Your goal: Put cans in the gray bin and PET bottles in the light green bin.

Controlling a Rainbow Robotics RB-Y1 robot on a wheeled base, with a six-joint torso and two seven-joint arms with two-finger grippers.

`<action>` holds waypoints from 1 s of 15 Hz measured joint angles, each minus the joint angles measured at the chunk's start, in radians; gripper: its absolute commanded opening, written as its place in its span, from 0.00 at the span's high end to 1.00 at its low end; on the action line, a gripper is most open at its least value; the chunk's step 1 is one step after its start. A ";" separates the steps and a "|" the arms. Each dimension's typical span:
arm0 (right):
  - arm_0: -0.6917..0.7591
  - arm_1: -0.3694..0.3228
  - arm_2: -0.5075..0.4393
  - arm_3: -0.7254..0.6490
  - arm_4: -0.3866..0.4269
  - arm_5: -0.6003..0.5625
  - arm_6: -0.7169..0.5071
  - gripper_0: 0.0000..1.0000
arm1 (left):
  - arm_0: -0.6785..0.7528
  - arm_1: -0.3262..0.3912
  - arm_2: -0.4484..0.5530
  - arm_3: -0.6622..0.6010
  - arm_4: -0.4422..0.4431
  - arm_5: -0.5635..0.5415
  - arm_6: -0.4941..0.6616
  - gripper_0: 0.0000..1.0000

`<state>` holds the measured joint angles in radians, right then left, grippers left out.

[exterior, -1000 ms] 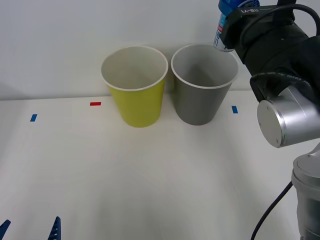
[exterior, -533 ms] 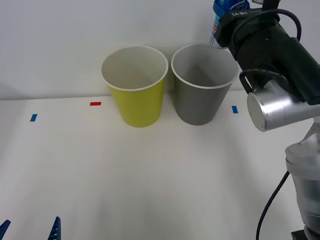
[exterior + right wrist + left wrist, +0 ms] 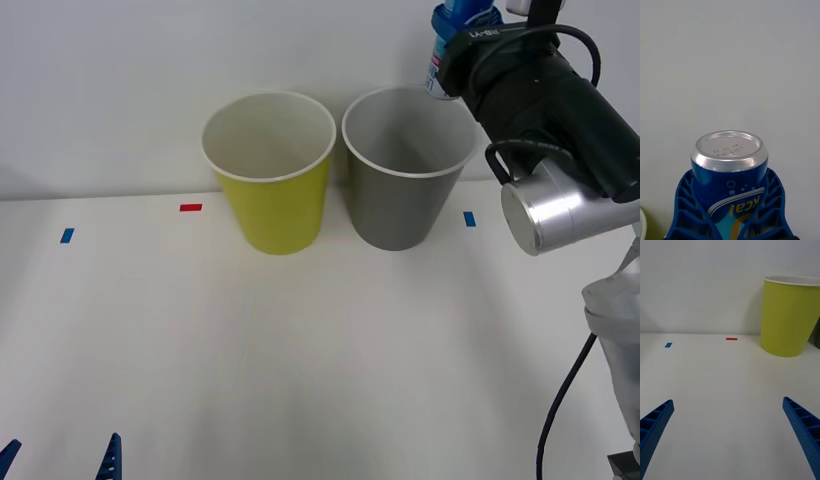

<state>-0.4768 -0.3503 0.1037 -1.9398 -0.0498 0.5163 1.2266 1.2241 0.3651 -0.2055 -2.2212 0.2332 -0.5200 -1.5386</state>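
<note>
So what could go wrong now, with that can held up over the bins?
1. The right gripper holds the can near the gray bin's far right rim, not over its middle. Dropped here, it might clip the rim and bounce onto the table.
2. The green bin stands right beside the gray one, so a bad bounce could land the can there.
The left gripper waits open, low over the table.

Right end effector (image 3: 730, 221) raised high, fingers clamped (blue, ribbed); left end effector (image 3: 730, 435) low, fingers spread wide.
</note>
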 measured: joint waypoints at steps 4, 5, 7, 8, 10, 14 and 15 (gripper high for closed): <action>-0.016 -0.027 -0.001 0.016 -0.012 -0.003 -0.023 1.00 | 0.000 0.000 0.000 0.000 0.000 0.000 0.000 0.00; -0.022 -0.028 0.005 0.028 -0.013 -0.008 -0.027 1.00 | 0.000 0.000 0.000 0.000 0.000 0.000 0.000 0.00; -0.037 -0.028 0.020 0.057 -0.013 -0.017 -0.029 1.00 | 0.000 0.000 0.000 0.000 0.000 0.000 0.000 0.00; -0.044 -0.028 0.031 0.081 -0.012 -0.032 -0.030 1.00 | 0.000 0.000 0.000 0.000 0.000 0.000 0.000 0.00; -0.050 -0.027 0.045 0.104 -0.010 -0.052 -0.032 1.00 | 0.000 0.000 0.000 0.000 0.000 0.000 0.000 0.00; -0.051 -0.025 0.055 0.107 -0.007 -0.056 -0.042 0.68 | 0.000 0.000 0.000 0.000 0.000 0.000 0.000 0.00; -0.051 -0.025 0.057 0.107 -0.006 -0.057 -0.043 0.18 | 0.000 0.000 0.000 0.000 0.000 0.000 0.000 0.00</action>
<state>-0.5277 -0.3749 0.1602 -1.8326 -0.0560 0.4594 1.1837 1.2241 0.3651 -0.2055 -2.2212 0.2332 -0.5200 -1.5386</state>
